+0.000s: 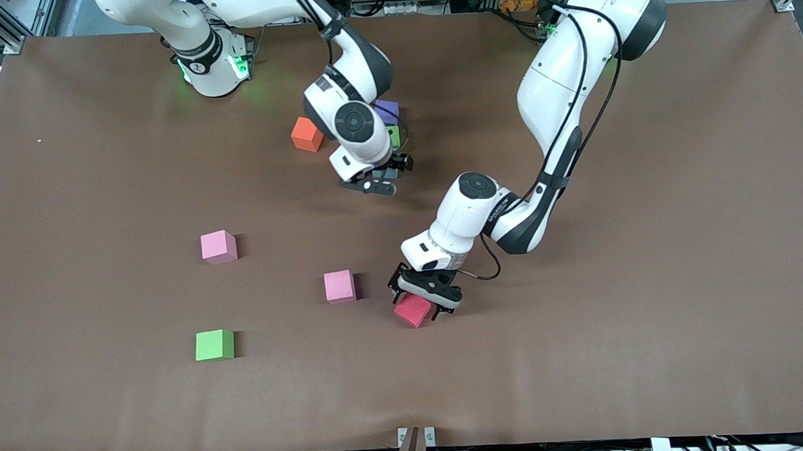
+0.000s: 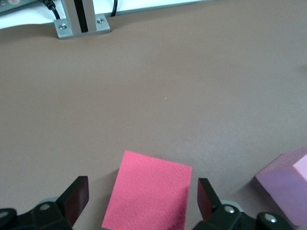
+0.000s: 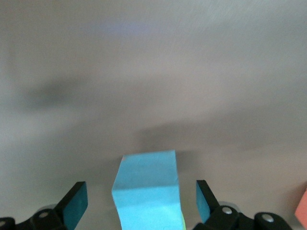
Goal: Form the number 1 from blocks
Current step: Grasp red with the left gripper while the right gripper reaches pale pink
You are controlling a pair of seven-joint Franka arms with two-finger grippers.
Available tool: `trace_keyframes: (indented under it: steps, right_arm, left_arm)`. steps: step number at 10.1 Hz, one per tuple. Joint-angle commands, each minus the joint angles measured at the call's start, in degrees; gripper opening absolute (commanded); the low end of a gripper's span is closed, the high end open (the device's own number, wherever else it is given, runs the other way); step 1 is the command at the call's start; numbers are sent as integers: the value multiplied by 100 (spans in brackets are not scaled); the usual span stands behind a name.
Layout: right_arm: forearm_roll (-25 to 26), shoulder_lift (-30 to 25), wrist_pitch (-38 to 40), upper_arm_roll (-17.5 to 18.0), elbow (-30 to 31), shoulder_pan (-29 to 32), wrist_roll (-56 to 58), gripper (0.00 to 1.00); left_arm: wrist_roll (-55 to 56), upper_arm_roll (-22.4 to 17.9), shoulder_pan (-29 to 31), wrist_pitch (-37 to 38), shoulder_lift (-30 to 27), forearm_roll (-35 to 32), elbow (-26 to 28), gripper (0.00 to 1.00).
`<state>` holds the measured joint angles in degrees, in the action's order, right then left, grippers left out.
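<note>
Brown matte surface (image 1: 583, 353) carries the scattered foam cubes. Left gripper (image 1: 424, 299) hangs low with its fingers (image 2: 76, 196) spread wide; the small red foam cube (image 2: 148, 199) sits between them, untouched. Right gripper (image 1: 376, 182) has its fingers (image 3: 76, 201) spread too, the small blue foam cube (image 3: 148, 189) between them, clear of both.

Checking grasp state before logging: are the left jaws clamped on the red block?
No: in the left wrist view the left gripper has its jaws spread, with brown table showing on both sides of the red block.
</note>
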<state>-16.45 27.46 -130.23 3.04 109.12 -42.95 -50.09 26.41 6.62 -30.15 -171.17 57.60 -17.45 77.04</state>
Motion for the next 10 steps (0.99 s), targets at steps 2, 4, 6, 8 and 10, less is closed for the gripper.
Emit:
trace_keyframes:
  steps: [2,4,6,8,10]
  right_arm:
    - [-25,-109,50,4,49,1381,1671,100]
    - [385,-65,59,-5,13,2426,3067,100]
    - [948,-65,313,-5,-57,3307,4222,100]
    - [1650,57,297,-5,-241,3705,4787,100]
    - [2319,119,288,-5,-339,3899,4946,100]
  left_arm:
    - [-162,-213,-166,-136,199,119,-181,100]
    - [-171,-240,-184,-162,225,119,-190,100]
    - [-258,-275,-184,-215,278,119,-225,73]
    - [-242,-266,-184,-215,261,127,-172,0]
    - [12,-231,-193,-198,182,276,-146,0]
